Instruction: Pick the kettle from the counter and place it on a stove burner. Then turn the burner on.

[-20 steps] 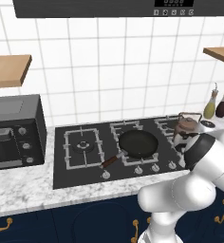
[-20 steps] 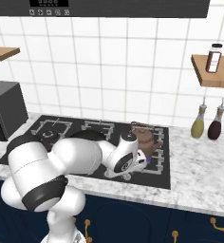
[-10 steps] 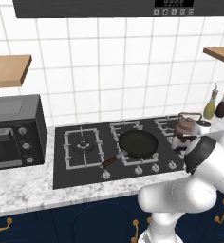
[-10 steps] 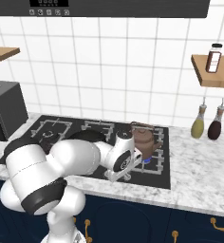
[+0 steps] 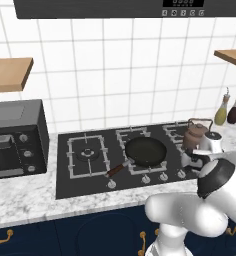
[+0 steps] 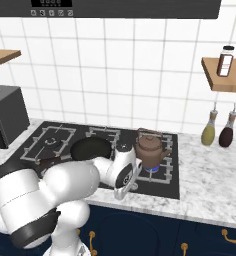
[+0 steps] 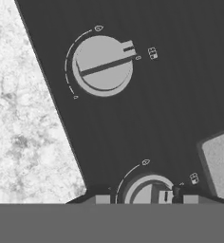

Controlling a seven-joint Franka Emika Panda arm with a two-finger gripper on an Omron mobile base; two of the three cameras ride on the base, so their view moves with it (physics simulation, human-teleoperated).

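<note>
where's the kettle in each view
Left base view: kettle at right of the cooktop, on the far right burner, just behind the arm.
Right base view: kettle centre-right, on the right burner, beside the gripper.
Hand view: not in it; knobs and counter there.
Shared landmark: the frying pan, left of the kettle in both base views.

The kettle (image 6: 150,149) looks like brown-copper metal with a soft sheen. The cooktop (image 7: 147,114) is smooth matt black, its knobs (image 7: 103,65) brushed silver metal. The surface (image 7: 28,142) is speckled white-grey marble. The frying pan (image 5: 145,151) is dull black. At two o'clock, the shelf (image 6: 224,75) looks like pale wood. Wall tiles (image 5: 125,75) are glossy white.
</note>
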